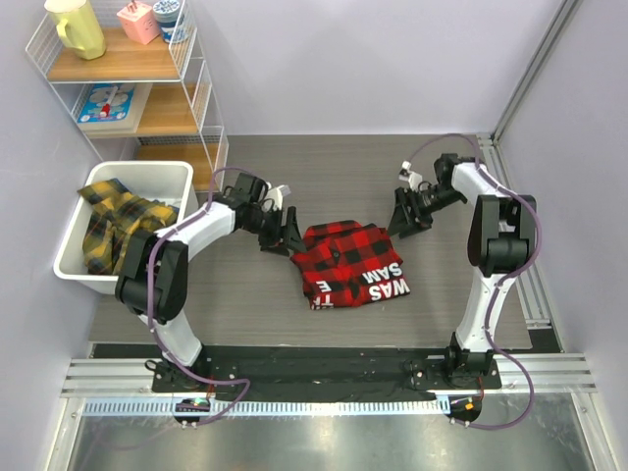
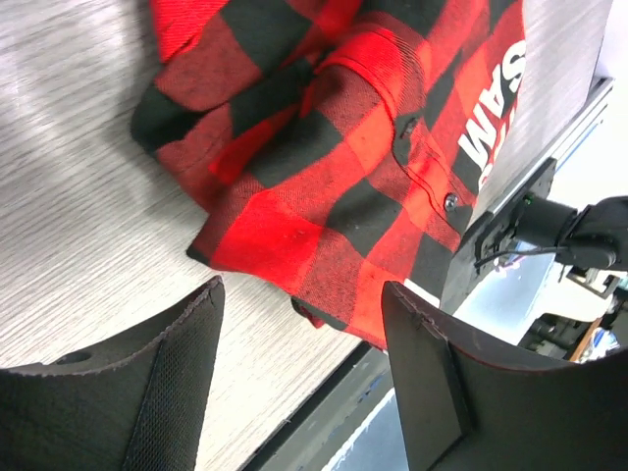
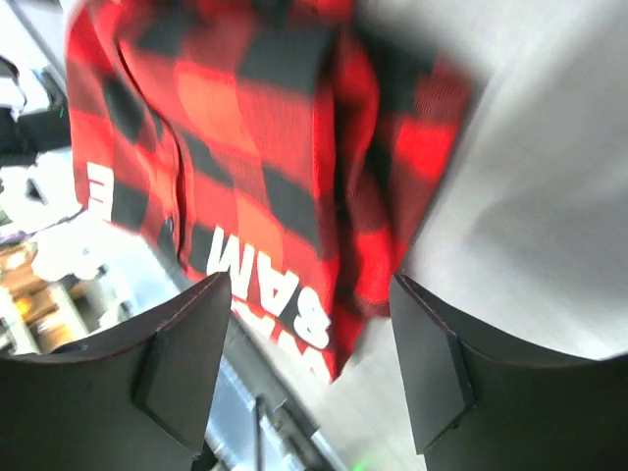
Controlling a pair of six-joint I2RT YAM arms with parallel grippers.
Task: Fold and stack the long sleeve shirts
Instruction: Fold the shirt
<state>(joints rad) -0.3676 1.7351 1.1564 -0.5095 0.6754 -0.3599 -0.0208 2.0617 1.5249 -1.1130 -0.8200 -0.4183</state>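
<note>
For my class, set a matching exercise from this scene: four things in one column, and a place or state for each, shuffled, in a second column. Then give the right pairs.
Things
1. red-and-black shirt
2. yellow-and-black shirts
3. yellow mug
4. left gripper

Places or states
A. in the white bin
B. open, holding nothing
C. on the top shelf of the wire rack
D. folded on the table, white lettering showing

Pairs: 1-D, 2-A, 3-C, 4-B
</note>
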